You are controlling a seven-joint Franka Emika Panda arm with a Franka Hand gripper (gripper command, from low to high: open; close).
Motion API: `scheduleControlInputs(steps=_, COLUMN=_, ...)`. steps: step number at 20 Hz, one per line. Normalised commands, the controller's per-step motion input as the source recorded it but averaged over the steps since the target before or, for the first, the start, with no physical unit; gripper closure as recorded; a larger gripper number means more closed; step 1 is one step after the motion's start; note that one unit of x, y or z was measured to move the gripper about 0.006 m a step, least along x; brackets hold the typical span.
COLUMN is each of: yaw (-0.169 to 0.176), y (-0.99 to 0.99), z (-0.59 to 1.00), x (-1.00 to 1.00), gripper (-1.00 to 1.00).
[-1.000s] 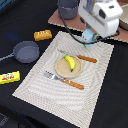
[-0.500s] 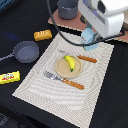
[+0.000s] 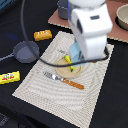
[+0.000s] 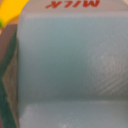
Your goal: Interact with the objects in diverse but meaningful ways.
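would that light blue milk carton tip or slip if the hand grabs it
The light blue milk carton has flat, smooth-looking faces in the wrist view, so it probably won't roll but might slide between the fingers. It looks like a small toy, likely light and stiff. In the exterior view the arm hides part of it, so tipping is hard to judge.

The plate point(image 3: 75, 51) sits under the tool; the banana point(image 3: 68, 62) lies on it, with the fork point(image 3: 63, 80), pot point(image 3: 25, 51) and packet point(image 3: 9, 77) toward the exterior view's left.

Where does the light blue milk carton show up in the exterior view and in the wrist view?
Exterior view: a good part of the light blue carton shows, beside the arm and above the plate.
Wrist view: the carton fills the picture, its red lettering at one edge.
Shared landmark: the banana, a yellow corner.
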Motion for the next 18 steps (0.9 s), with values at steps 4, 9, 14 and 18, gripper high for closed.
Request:
scheduleControlInputs(steps=4, yaw=0.0, y=-1.0, z=-0.04, x=-0.04, gripper=1.0)
scheduleControlInputs(steps=9, yaw=0.0, y=-0.83, z=-0.17, x=-0.01, gripper=1.0)
scheduleControlInputs(steps=14, yaw=0.012, y=-0.36, z=-0.28, x=0.0, gripper=1.0)
scheduleControlInputs(steps=18, yaw=0.027, y=-0.17, z=-0.33, x=0.0, gripper=1.0)
